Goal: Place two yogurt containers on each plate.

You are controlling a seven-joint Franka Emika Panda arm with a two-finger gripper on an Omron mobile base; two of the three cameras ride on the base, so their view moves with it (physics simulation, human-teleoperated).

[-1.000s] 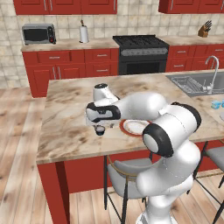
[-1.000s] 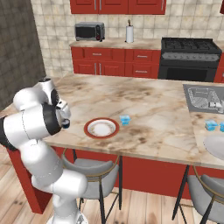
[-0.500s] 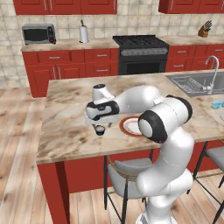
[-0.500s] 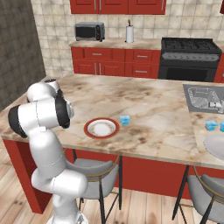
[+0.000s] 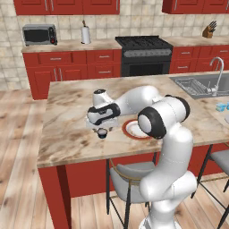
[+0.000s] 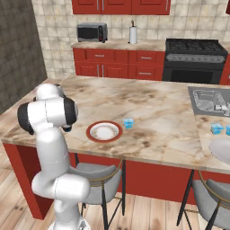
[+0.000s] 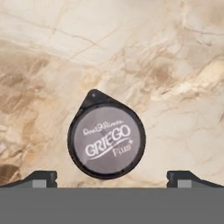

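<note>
We are hovering our gripper (image 7: 112,177) directly over the dark yogurt cup (image 7: 106,140), with the jaws spread wide and nothing between them; the two finger tips (image 7: 38,177) are flanking the cup, well clear of its sides. Over the last second the arm has been swinging lower and closer over the counter (image 5: 67,129), and the hand has been settling above the cup while the jaws have stayed fully apart. We judge this to mean that the reach is nearly done and the descent and squeeze are coming next; no cup is yet on a plate.

From the left base view the cup (image 5: 102,133) is sitting just beneath the hand (image 5: 102,117), and the red-rimmed plate (image 5: 126,130) is lying just beyond it, toward the arm's elbow, bare. A light blue cup (image 6: 128,122) is standing past that plate, farther from the gripper. More blue cups (image 6: 217,128) and a pale plate (image 6: 221,149) are waiting far off, near the sink (image 6: 204,99).

The lid is looking like matte grey foil, round with a small pointed pull tab, printed in white script, ringed by a black rim. The counter is showing polished, veined beige marble, flat and probably slick.
</note>
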